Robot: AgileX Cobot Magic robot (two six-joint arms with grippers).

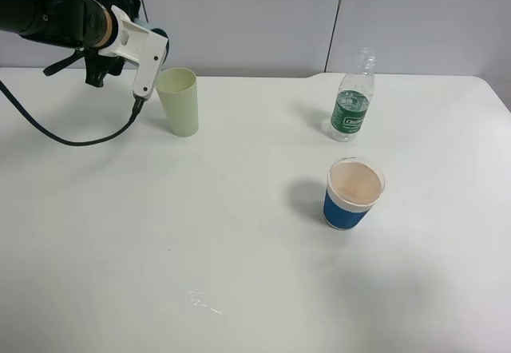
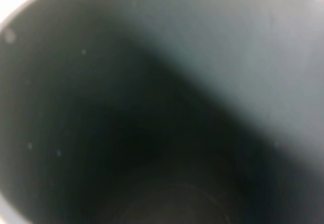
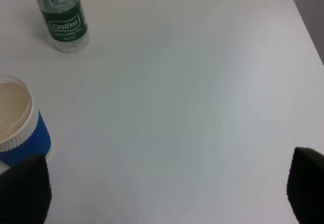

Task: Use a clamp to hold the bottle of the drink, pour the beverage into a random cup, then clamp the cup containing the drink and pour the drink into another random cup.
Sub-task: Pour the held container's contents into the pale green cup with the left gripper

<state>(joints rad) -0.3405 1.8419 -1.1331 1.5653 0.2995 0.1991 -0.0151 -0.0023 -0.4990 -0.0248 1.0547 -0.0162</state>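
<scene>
The left gripper (image 1: 142, 37) is clamped on the teal cup (image 2: 162, 102), tipped over the yellow-green cup (image 1: 180, 101) far left. That thin plastic looks light and slippery; mid-wall is the safest hold. The right gripper (image 3: 162, 193) stands open.

You see a white table (image 1: 239, 273) under a pale grey wall (image 1: 239, 17). The tumbler (image 1: 179, 101) is pale yellow-green. The bottle (image 1: 352, 107) is clear with a dark green label (image 3: 66, 24) lettered in white. The short cup (image 1: 352, 196) is blue with a white rim, ribbed on the blue band, and tan inside. The left arm (image 1: 48, 13) is black, with a white part (image 1: 137, 49) and a sliver of teal (image 1: 157, 32) beside it. The left wrist view fills with the teal cup's inside (image 2: 152, 107), a dark green-grey. The right fingertips (image 3: 23, 191) are black.
</scene>
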